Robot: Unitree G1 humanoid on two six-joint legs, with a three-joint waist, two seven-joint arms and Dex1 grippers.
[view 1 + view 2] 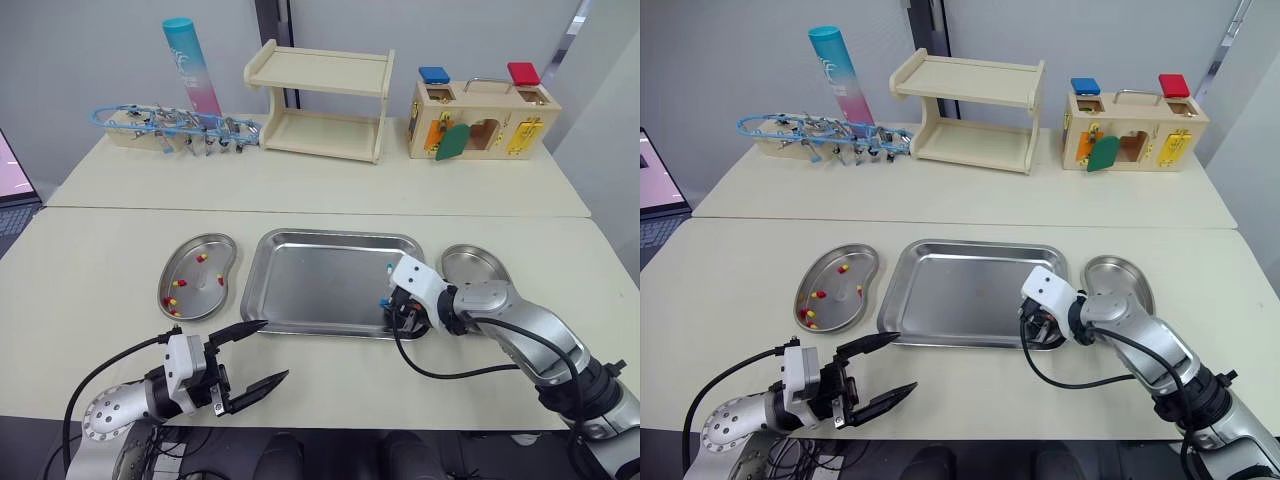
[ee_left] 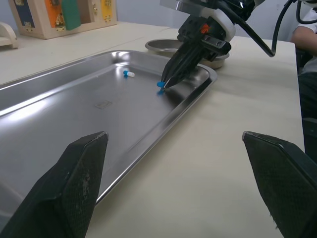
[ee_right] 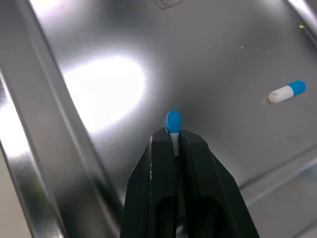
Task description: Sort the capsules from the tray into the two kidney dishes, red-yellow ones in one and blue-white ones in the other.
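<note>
Right wrist view, capsule (image 3: 173,121) in right gripper (image 3: 174,135)

Blue-white capsule (image 3: 173,120), white half largely hidden within the right hand (image 3: 173,139)

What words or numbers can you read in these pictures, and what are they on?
Nothing here can be read as text.
Teal and pink tube: white marks near its top, too blurred to read.
Tray: a small stamped mark on its floor, too faint to read.
</note>
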